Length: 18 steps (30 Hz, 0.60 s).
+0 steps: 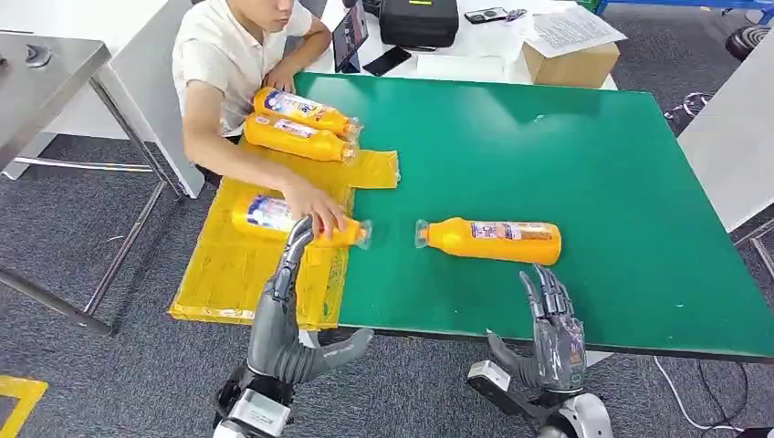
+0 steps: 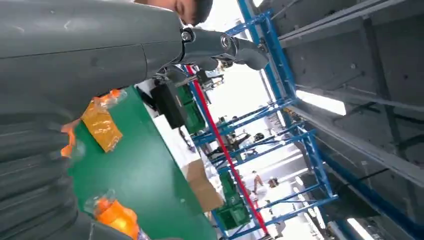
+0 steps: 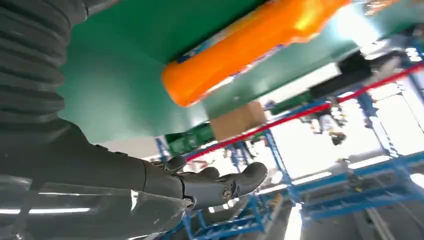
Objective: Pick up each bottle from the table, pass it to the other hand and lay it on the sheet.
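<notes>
Just beyond the right hand (image 1: 550,330), lying on its side on the green table (image 1: 584,182): one orange bottle (image 1: 493,240), cap toward the left hand (image 1: 285,319), not being touched. Reaching up with fingers spread and holding nothing, that right hand, thumb out to the side. Stretching forward over the yellow sheet (image 1: 228,274), the left hand, fingers straight and apart, tips well above a second bottle (image 1: 292,221) lying at the sheet's edge; being covered there by a person's hand (image 1: 315,208). Farther past the left hand, lying side by side on the sheet: two more bottles (image 1: 301,123). Showing blurred and cut off in the right wrist view, the first bottle's neck end.
</notes>
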### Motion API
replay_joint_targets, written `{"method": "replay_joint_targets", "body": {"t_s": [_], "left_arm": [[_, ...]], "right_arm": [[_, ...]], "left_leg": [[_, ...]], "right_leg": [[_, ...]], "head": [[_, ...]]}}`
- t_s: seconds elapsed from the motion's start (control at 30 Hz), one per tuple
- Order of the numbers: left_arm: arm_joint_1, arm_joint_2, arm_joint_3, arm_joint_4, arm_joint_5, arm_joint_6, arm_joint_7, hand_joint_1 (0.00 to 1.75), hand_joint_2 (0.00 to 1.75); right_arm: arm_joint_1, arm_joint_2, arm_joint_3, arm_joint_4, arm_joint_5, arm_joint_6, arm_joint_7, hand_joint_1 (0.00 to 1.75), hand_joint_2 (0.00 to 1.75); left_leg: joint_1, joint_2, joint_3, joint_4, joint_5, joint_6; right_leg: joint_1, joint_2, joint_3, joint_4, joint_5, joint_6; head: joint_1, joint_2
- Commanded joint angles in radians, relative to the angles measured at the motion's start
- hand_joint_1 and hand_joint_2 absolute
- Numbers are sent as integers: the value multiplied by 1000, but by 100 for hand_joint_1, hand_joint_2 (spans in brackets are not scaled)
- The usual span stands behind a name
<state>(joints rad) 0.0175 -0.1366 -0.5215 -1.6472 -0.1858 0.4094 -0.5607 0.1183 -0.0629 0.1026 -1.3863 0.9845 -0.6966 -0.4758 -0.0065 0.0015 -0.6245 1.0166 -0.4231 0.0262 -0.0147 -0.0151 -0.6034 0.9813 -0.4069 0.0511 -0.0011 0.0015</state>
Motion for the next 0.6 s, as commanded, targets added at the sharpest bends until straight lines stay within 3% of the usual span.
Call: {"method": "replay_joint_targets", "body": {"t_s": [0.03, 0.2, 0.33, 0.6], "left_arm": [[12, 28, 6, -23, 42, -40, -3, 0, 175], [15, 30, -1, -21, 59, -64, -5, 0, 175], [-8, 29, -27, 16, 76, -88, -3, 0, 175], [-34, 28, -42, 52, 106, -105, 12, 0, 175]], "right_arm": [[-13, -166, -29, 72, 105, 3, 98, 0, 175], [-50, -234, -41, 110, 147, 71, 169, 0, 175], [-205, -244, -14, 283, 119, 144, 131, 0, 175], [-391, -242, 51, 523, 122, 159, 136, 0, 175]], "left_leg": [[1, -2, 6, -1, -2, -1], [-1, 0, 4, -1, -2, -1], [-1, 3, 2, -1, -1, 0], [0, 5, 7, -2, -1, -1]], "right_leg": [[0, 0, 7, -2, -2, -1], [-2, 1, 4, -1, -1, -1], [-1, 4, 2, -1, 1, -1], [0, 6, 6, -2, 1, -2]], "head": [[0, 0], [0, 0], [0, 0], [0, 0]]}}
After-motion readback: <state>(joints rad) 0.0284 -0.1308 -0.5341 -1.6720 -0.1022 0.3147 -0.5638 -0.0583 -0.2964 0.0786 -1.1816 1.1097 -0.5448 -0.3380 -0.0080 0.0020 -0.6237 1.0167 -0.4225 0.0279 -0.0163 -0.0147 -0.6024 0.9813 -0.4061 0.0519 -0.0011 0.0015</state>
